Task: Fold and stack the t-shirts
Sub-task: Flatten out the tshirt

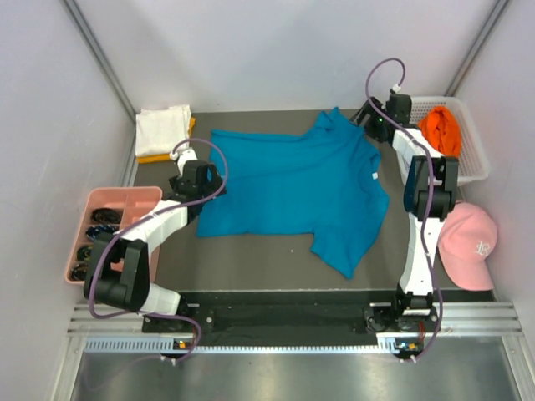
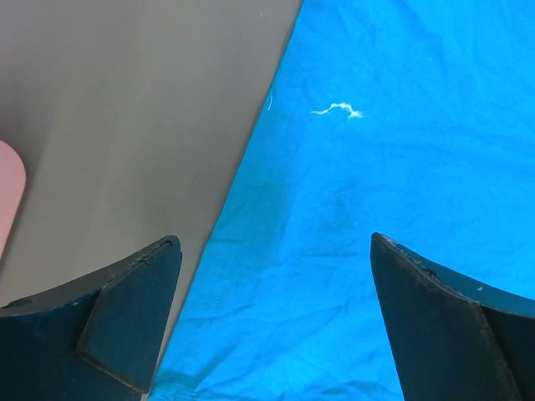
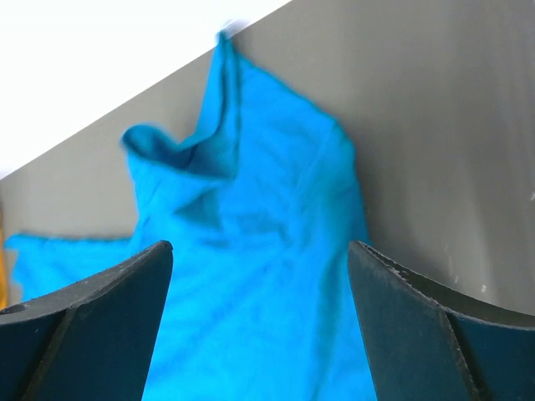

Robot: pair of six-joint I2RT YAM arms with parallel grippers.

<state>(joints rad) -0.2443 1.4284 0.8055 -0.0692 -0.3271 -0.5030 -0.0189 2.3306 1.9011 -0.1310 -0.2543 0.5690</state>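
the teal-blue t-shirt (image 1: 292, 188) lies spread flat on the table (image 1: 251, 259), its long axis running from 9 o'clock to 3 o'clock in the top view. the hem is at the 9 o'clock end and the collar at the 3 o'clock end. one sleeve points to 12 o'clock, the other to 5 o'clock.

the left gripper (image 1: 199, 178) hangs over the hem end with its fingers spread wide and nothing between them. in its wrist view the cloth's edge runs up between the two fingers, bare table at 9 o'clock of it and shirt at 3 o'clock. the right gripper (image 1: 374, 122) sits just beside the far sleeve, at 1 o'clock of the shirt. its fingers are also apart and empty, with the sleeve bunched into a small peak just beyond them.

each arm is nearest to its own end, so a fold along the long axis looks like a job for both. the left takes the hem, the right takes the shoulder or sleeve. the peaked sleeve probably needs flattening or tucking first.

a folded white shirt (image 1: 163, 125) lies on a yellow-orange shirt (image 1: 155, 156) at 10 o'clock, which i judge to be the stack. a bright orange shirt (image 1: 440, 129) waits in the white basket (image 1: 476, 167) at 2 o'clock.
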